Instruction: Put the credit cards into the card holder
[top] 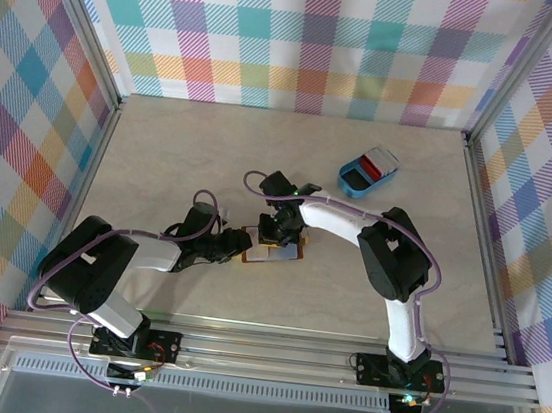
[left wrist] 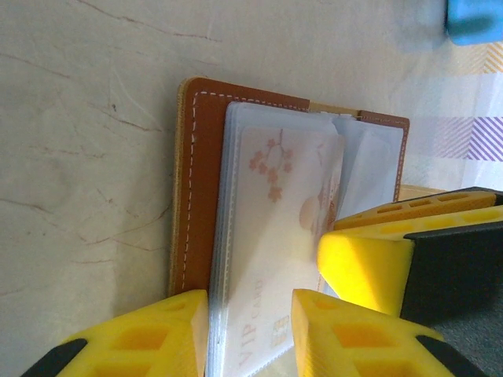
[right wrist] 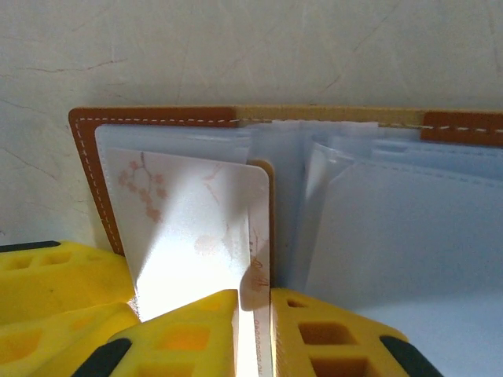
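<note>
— Jaws of the right gripper (right wrist: 253,305)?
— Pressed in on a card (right wrist: 189,220), pinching its long edge toward the holder's middle; narrow gap, card edge filling it; card pale, pink blossom print, lettering along one side.
— Is that card in a sleeve?
— It lies over the holder's left half, against the clear sleeves; on top or inside, cannot tell.
— Left gripper (left wrist: 247,306)?
— Jaws closed on the near edge of the holder (left wrist: 200,173), clear sleeves caught between them; they stand wider apart than the right pair; one yellow right jaw sits just beside them, touching the sleeves.
— Holder itself?
— Brown leather, white stitching round the rim; lying open and flat on the table (top: 182,155); several clear sleeves fanned up from the middle, pale lining on the right half.
— Where on the table?
— About the middle, a little toward the arms; both grippers meet over it, left one reaching in from the left, right one from the far side.
— Farther out?
— Blue tray (top: 347,183), well apart from the holder, toward the far right; red and whitish cards (top: 371,164) lying inside; plaid walls (top: 317,40) beyond.
</note>
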You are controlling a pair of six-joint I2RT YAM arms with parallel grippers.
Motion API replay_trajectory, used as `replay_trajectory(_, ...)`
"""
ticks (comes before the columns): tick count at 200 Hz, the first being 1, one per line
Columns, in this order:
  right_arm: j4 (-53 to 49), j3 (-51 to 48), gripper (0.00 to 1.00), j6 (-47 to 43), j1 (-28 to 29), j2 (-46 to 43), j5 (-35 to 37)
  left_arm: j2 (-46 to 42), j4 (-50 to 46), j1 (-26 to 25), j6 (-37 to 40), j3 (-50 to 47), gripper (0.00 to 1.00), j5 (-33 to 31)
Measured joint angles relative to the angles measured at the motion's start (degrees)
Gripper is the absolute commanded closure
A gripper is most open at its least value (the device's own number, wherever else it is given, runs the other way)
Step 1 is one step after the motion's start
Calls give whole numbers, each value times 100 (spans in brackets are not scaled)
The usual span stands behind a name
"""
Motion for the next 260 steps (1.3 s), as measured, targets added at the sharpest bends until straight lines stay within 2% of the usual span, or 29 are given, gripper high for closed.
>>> replay_trajectory(57, 184, -125, 87, 107, -15, -2, -59, 0, -4, 0, -7, 0, 67, 0)
replay_trajectory(170, 380, -173, 87, 236, -52, -4, -232, 0, -4, 33, -22, 0, 68, -2)
replay_trajectory(260, 317, -284, 69, 221, -39, -299, -157, -136, -39, 33, -17, 0, 67, -9)
